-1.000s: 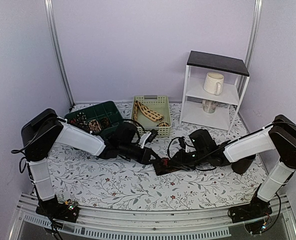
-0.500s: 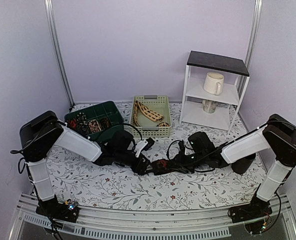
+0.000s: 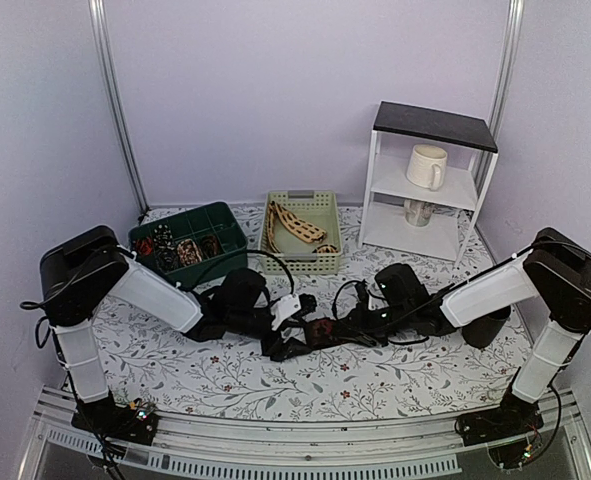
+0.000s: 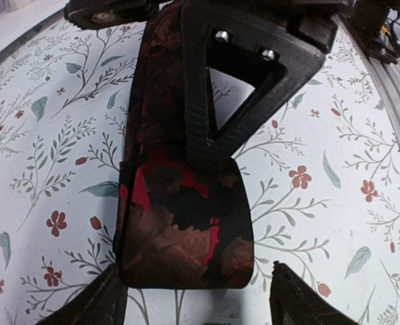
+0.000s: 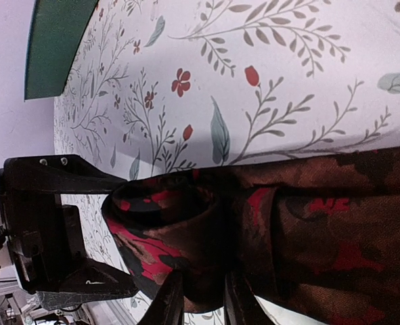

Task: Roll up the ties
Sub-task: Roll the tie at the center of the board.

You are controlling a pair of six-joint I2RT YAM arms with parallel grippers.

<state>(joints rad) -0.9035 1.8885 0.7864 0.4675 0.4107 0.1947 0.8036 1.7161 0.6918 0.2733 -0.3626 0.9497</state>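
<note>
A dark brown-black tie with red blotches (image 4: pixel 183 223) lies along the floral tablecloth, its near end folded into a loose roll (image 5: pixel 166 237). My right gripper (image 5: pixel 201 298) is shut on that roll, its fingers (image 4: pixel 243 81) pressing down on the fabric. My left gripper (image 4: pixel 200 301) is open, one fingertip on each side just short of the tie's end, touching nothing. From above, both grippers meet at the table's middle (image 3: pixel 300 338). A beige tie (image 3: pixel 295 225) lies in the light green basket. Small coiled ties (image 3: pixel 180 248) sit in the dark green tray.
A white shelf unit (image 3: pixel 430 180) at the back right holds a cream mug (image 3: pixel 427 165) and a cup (image 3: pixel 415 212) below. The green basket (image 3: pixel 303 258) and the green tray (image 3: pixel 225 222) stand at the back. A black cup (image 3: pixel 488 330) sits behind the right forearm.
My left gripper has opened, let go of the tie and drawn back toward the near edge. The right gripper stays shut on the rolled end.
</note>
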